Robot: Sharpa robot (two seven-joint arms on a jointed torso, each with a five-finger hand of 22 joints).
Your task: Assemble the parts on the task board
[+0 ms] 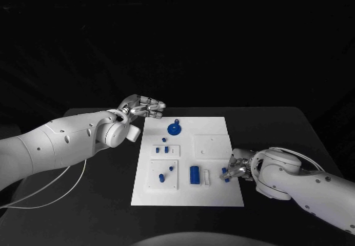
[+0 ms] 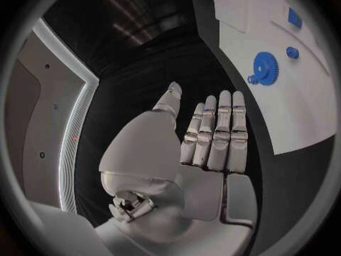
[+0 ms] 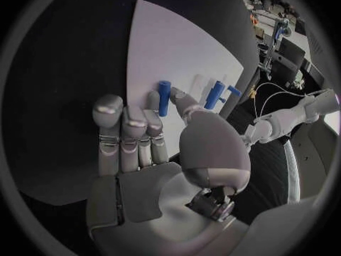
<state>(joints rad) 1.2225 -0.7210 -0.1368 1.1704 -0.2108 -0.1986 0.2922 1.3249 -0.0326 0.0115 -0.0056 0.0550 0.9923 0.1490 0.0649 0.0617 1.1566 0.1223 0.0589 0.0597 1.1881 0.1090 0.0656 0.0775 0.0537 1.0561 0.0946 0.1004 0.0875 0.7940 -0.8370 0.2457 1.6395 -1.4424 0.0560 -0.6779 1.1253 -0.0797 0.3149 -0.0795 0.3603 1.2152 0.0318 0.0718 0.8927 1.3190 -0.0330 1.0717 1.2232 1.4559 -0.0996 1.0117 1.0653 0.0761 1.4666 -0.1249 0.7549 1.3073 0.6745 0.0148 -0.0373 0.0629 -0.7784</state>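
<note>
Task board (image 1: 214,128) at table (image 1: 89,205) centre, hands at opposite corners.
Left hand (image 1: 142,108) at 11 o'clock, off the board, empty; right hand (image 1: 235,168) at 4 o'clock pinches a blue part (image 1: 224,172) over the edge.

Lighting: dim throughout; surroundings fall to black beyond the table (image 1: 96,205). Brightest surface: the white task board (image 1: 214,200), evenly lit, no harsh glare. Shadows: soft, faint, close under the arms. Wrist views: strong fisheye bending toward the circle's rim, dark frame around. Sheen: mild highlights on the left hand (image 2: 206,142) and right hand (image 3: 142,142). Focus: centre reasonably sharp; rims smeared.
</note>
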